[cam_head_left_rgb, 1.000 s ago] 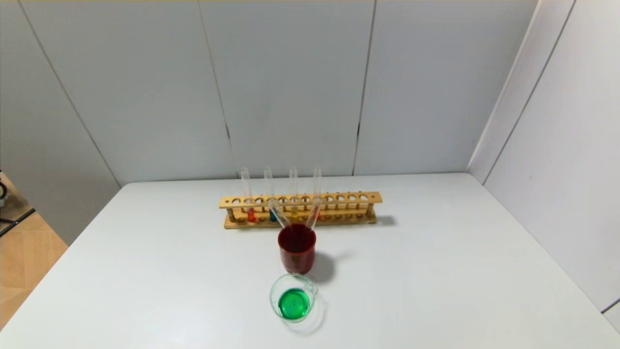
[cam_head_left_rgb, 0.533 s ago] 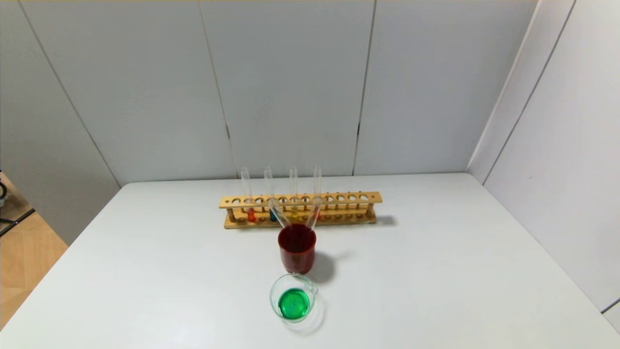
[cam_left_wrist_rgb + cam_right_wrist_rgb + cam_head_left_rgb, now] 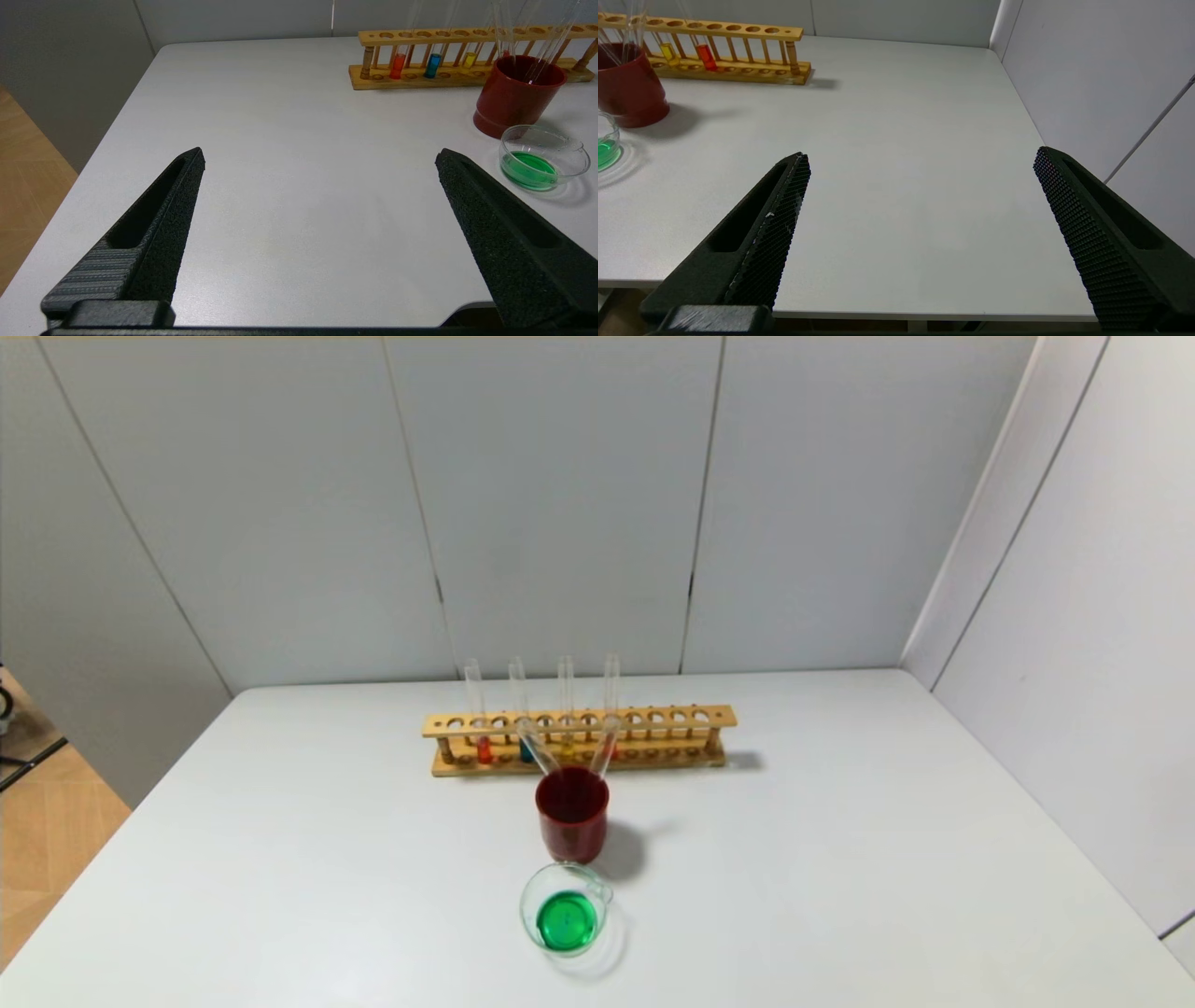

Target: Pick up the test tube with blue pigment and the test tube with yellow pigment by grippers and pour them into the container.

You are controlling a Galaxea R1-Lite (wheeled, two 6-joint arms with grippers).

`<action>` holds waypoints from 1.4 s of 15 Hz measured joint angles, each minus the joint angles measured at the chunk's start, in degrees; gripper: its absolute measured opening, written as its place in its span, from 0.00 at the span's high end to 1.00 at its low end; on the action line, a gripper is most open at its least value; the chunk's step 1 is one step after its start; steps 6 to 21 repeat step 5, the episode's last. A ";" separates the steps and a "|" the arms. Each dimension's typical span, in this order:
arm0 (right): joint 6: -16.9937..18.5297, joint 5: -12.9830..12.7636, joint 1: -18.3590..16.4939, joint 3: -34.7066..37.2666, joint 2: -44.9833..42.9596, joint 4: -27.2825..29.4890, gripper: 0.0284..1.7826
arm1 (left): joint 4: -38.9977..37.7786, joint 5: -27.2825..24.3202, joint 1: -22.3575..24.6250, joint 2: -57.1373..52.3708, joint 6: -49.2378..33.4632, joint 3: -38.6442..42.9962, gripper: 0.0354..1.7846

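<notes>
A wooden rack [image 3: 653, 717] at mid-table holds several upright tubes. One has blue pigment [image 3: 526, 752], one yellow pigment [image 3: 567, 747], and two have red. The blue tube [image 3: 432, 65] and yellow tube [image 3: 468, 59] also show in the left wrist view. The clear glass container [image 3: 527, 907] stands nearest me and holds green liquid. Neither gripper shows in the head view. My left gripper [image 3: 321, 152] is open and empty over the table's front left. My right gripper [image 3: 922, 154] is open and empty over the front right edge.
A dark red cup [image 3: 571, 826] stands between rack and container, with two empty tubes [image 3: 539, 749] leaning in it. Grey wall panels stand behind the table and along its right side. The floor drops off past the left edge.
</notes>
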 joint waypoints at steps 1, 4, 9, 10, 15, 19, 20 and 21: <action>0.00 -0.05 0.00 -0.02 0.00 0.10 0.02 | 0.00 0.00 0.00 0.00 -0.02 0.00 0.02; 0.02 0.02 0.00 -0.07 0.00 0.07 0.02 | 0.01 0.04 0.00 0.00 -0.05 0.00 0.02; -0.02 0.05 0.02 -0.07 0.00 -0.04 0.02 | 0.00 0.04 0.00 0.00 -0.05 0.00 0.02; -0.02 0.05 0.02 -0.07 0.00 -0.04 0.02 | 0.00 0.04 0.00 0.00 -0.05 0.00 0.02; -0.02 0.05 0.02 -0.07 0.00 -0.04 0.02 | 0.00 0.04 0.00 0.00 -0.05 0.00 0.02; -0.02 0.05 0.02 -0.07 0.00 -0.04 0.02 | 0.00 0.04 0.00 0.00 -0.05 0.00 0.02; -0.02 0.05 0.02 -0.07 0.00 -0.04 0.02 | 0.00 0.04 0.00 0.00 -0.05 0.00 0.02; -0.02 0.05 0.02 -0.07 0.00 -0.04 0.02 | 0.00 0.04 0.00 0.00 -0.05 0.00 0.02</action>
